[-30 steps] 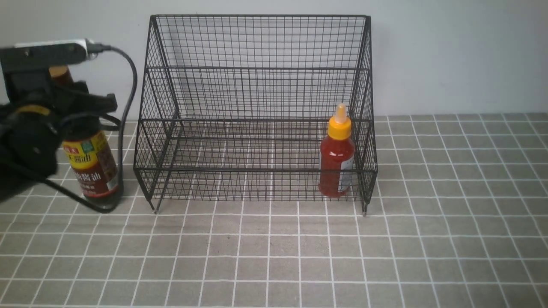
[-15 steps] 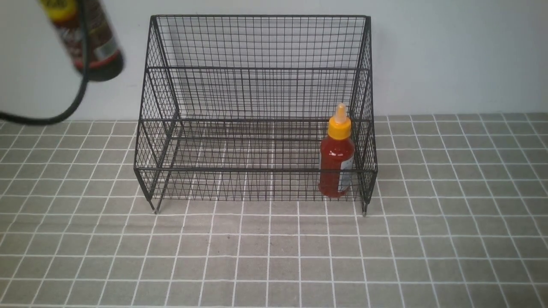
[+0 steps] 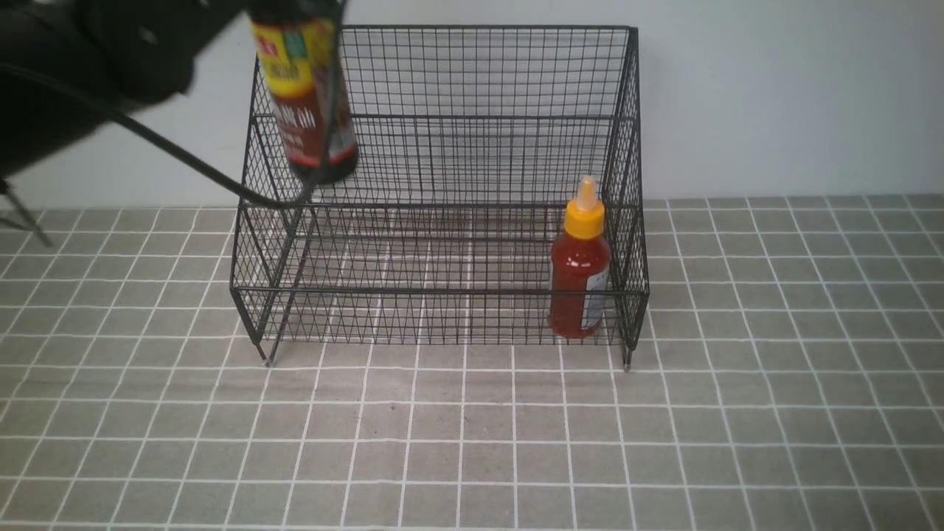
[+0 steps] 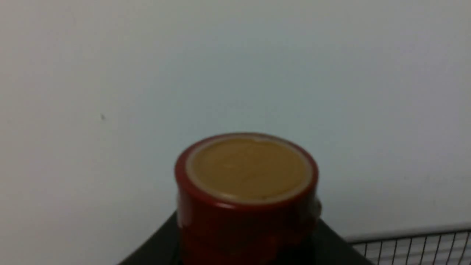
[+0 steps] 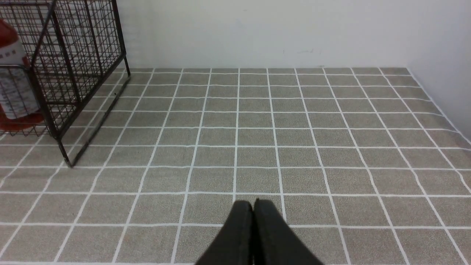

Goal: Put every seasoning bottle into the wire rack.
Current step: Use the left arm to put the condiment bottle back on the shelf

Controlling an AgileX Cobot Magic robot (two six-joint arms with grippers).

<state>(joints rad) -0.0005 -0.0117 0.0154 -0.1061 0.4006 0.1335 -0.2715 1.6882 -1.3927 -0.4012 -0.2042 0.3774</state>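
Presently held (front view): soy-sauce bottle (image 3: 313, 103), hanging clear of the tabletop (image 3: 472, 442) under the left arm (image 3: 96, 51), which fills the far-left corner; the bottle's top is cut off by the picture's edge.
Long axis (front view): near upright, base tipped slightly toward the right edge.
Position against rack (front view): base overlaps the left end of the wire rack (image 3: 479, 74), which stands mid-way along the far edge. I cannot tell whether the base is inside the side wall or just in front of it.
Second item (front view): red squeeze bottle (image 3: 580, 273), upright on the lower tier at the rack's right end; counted as placed.
Cable (image 3: 184, 158) (front view): loops across the bottle and the rack's left wall; judged a snag risk.
Left gripper (image 4: 246, 252) (left wrist view): dark parts flank the bottle below its cap (image 4: 248, 169); judged clamped on the neck, since the bottle hangs in the air.
Rack (left wrist view): only a strip of mesh shows, lower than the cap.
Right gripper (image 5: 253, 211) (right wrist view): tips together, nothing between them, low over bare tabletop toward the right edge.
Rack (right wrist view): right end with the red bottle, well apart from those jaws.
Nearer arm: left.
Next move (judgement): straight descent, axis kept upright, onto a tier at the left end.
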